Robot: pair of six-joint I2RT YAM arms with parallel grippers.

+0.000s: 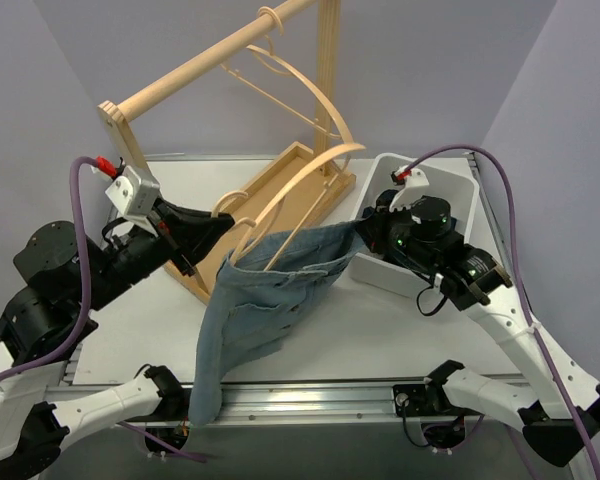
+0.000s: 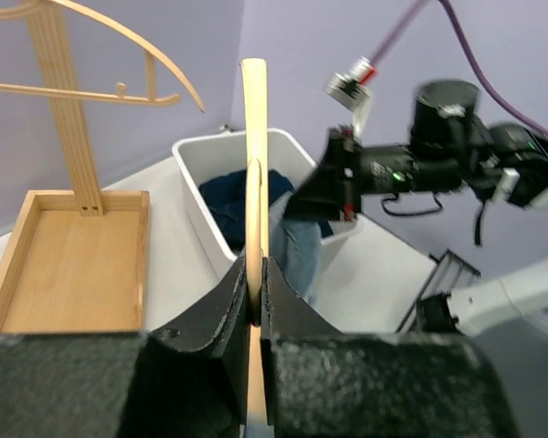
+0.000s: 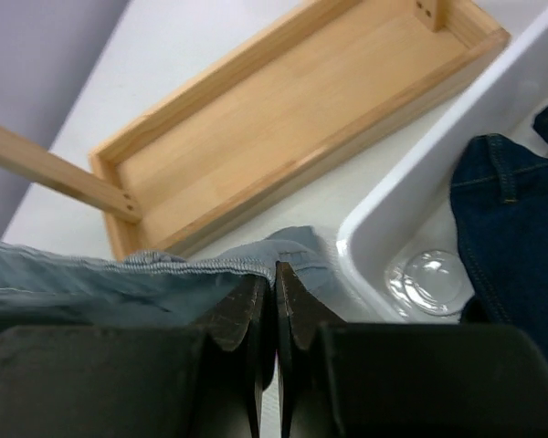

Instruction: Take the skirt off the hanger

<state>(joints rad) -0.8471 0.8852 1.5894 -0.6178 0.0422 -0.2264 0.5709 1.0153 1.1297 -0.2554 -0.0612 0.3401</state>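
Note:
The skirt [image 1: 270,290], light blue denim, hangs from a curved wooden hanger [image 1: 300,185] above the table's middle, and its hem droops past the front edge. My left gripper [image 1: 225,225] is shut on the hanger's hook. In the left wrist view the jaws [image 2: 258,274] clamp the thin wooden hanger [image 2: 254,137], with the skirt [image 2: 297,251] beyond. My right gripper [image 1: 360,232] is shut on the skirt's right waistband corner. In the right wrist view the gripper [image 3: 275,274] pinches the stitched edge of the skirt [image 3: 119,283].
A wooden rack with a tray base [image 1: 310,170] and a slanted rail [image 1: 210,60] stands behind, with another hanger [image 1: 280,80] on the rail. A white bin [image 1: 450,172] at the right holds a dark denim garment [image 3: 511,219].

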